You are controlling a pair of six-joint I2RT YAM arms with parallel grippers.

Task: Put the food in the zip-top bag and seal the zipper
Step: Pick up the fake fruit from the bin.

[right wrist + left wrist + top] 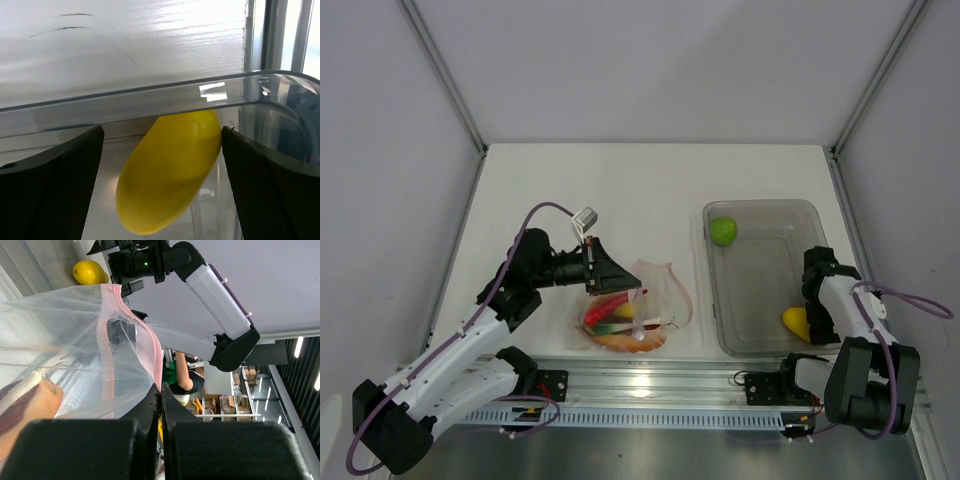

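The zip-top bag (pixel 665 292) lies at the table's front middle, its mouth lifted. Inside it are toy foods (pixel 615 318): red, green, yellow and orange pieces. My left gripper (pixel 632 287) is shut on the bag's pink zipper strip (pixel 159 360), pinched between the fingertips (pixel 152 405). A yellow lemon (pixel 170 170) lies in the near corner of the clear bin (pixel 760 210). My right gripper (pixel 161 132) is open around the lemon, its right finger (pixel 260 180) touching it and its left finger apart from it. A green round fruit (pixel 723 231) sits at the bin's far left corner.
The rigid clear bin stands right of the bag, and its rim (pixel 150 100) crosses in front of the right fingers. An aluminium rail (pixel 650 385) runs along the near table edge. White walls enclose the table on three sides.
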